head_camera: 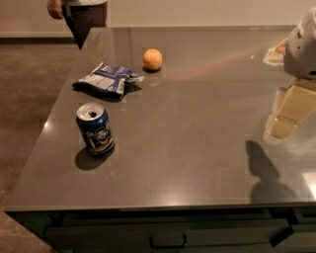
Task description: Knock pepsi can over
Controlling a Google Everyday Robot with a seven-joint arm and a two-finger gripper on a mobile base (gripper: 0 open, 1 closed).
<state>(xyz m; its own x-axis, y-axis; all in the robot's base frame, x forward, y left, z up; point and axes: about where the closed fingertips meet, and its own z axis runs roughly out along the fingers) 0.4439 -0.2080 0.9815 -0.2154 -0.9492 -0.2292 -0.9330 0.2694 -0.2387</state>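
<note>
The pepsi can (95, 129) is dark blue with a silver top and a round logo. It stands upright on the grey table (197, 148) near the front left. My gripper (286, 114) is cream-coloured and hangs over the table's right edge, far to the right of the can and not touching it. The arm's white housing (302, 47) is above it. The gripper's shadow (264, 173) falls on the table in front of it.
A crumpled blue-and-white snack bag (106, 80) lies behind the can. An orange (152, 59) sits farther back. A person (79, 15) stands at the table's far left corner. Drawers (168, 237) run along the table's front.
</note>
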